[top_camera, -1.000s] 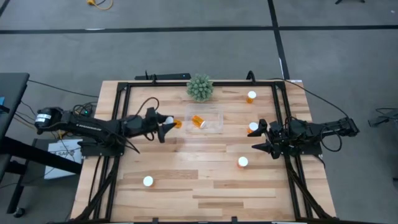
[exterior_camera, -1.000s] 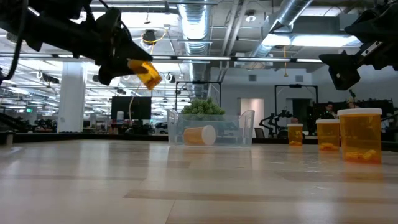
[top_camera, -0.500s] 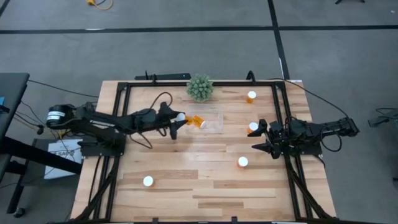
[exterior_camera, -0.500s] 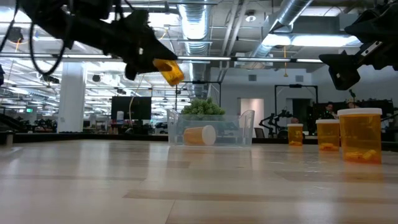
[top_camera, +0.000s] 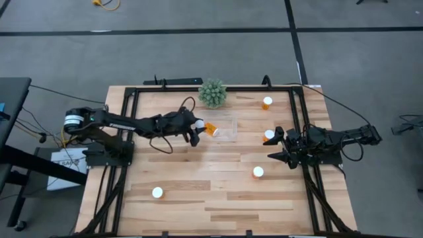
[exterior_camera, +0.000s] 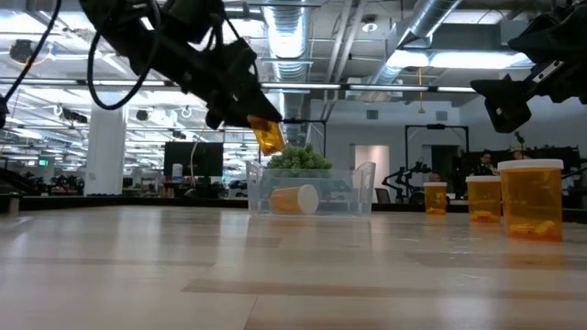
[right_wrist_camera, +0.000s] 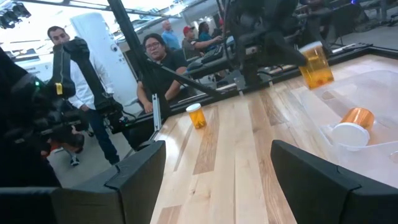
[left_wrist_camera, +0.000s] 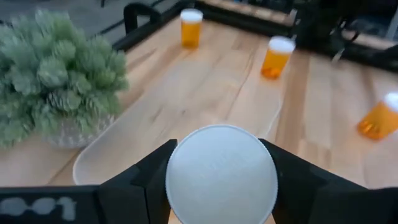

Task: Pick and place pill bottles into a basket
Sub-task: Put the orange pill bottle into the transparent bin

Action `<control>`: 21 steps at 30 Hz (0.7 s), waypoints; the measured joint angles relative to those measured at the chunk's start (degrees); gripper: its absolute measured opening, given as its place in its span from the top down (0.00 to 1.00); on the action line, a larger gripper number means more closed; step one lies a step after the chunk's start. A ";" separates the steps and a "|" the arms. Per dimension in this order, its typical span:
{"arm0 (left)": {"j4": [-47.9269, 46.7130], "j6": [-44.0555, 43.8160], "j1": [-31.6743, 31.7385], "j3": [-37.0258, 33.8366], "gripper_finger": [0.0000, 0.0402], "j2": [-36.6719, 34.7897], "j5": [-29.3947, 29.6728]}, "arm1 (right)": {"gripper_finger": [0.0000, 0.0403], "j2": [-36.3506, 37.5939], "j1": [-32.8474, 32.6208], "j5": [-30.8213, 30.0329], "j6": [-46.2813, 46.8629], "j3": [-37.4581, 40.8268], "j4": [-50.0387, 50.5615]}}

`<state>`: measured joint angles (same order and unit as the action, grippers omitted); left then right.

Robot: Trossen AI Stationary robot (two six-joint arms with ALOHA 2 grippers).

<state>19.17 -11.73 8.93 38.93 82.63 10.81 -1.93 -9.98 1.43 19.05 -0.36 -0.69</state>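
My left gripper (top_camera: 193, 131) is shut on a pill bottle (exterior_camera: 269, 136) with a white cap (left_wrist_camera: 221, 174), above the left end of the clear basket (top_camera: 228, 120). One orange bottle (top_camera: 211, 129) lies on its side in the basket. Three bottles stand on the right of the table: one far (top_camera: 267, 102), one mid (top_camera: 269, 135), one nearer (top_camera: 258, 172). Another (top_camera: 157, 192) stands near the front left. My right gripper (top_camera: 276, 148) is open and empty at the right side, next to the mid bottle. My left gripper pinches the bottle at its capped end (left_wrist_camera: 180, 186) between its two fingers, one on each side of the cap. The fingers slant down from the table's left. The bottle hangs below them, orange body (exterior_camera: 271, 139) down and a little tilted, clear of the basket.
A spiky green plant (top_camera: 212, 93) stands just behind the basket. A black frame (top_camera: 125, 106) runs round the table's edges. People (right_wrist_camera: 158, 59) stand in the room beyond the table's left side.
My left gripper has gone toward the table's right edge with the bottle, from left of the basket to above its left end, and has tipped downward and dropped a little. The bottle has turned from strongly slanted to nearly upright.
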 joint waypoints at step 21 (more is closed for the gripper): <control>-6.90 -1.43 0.24 2.02 0.53 5.68 0.35 | 0.29 0.00 -0.01 0.02 -0.01 -0.02 0.01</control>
<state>12.27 -13.16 9.17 40.95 88.31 11.16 -1.93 -9.99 1.45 19.04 -0.38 -0.68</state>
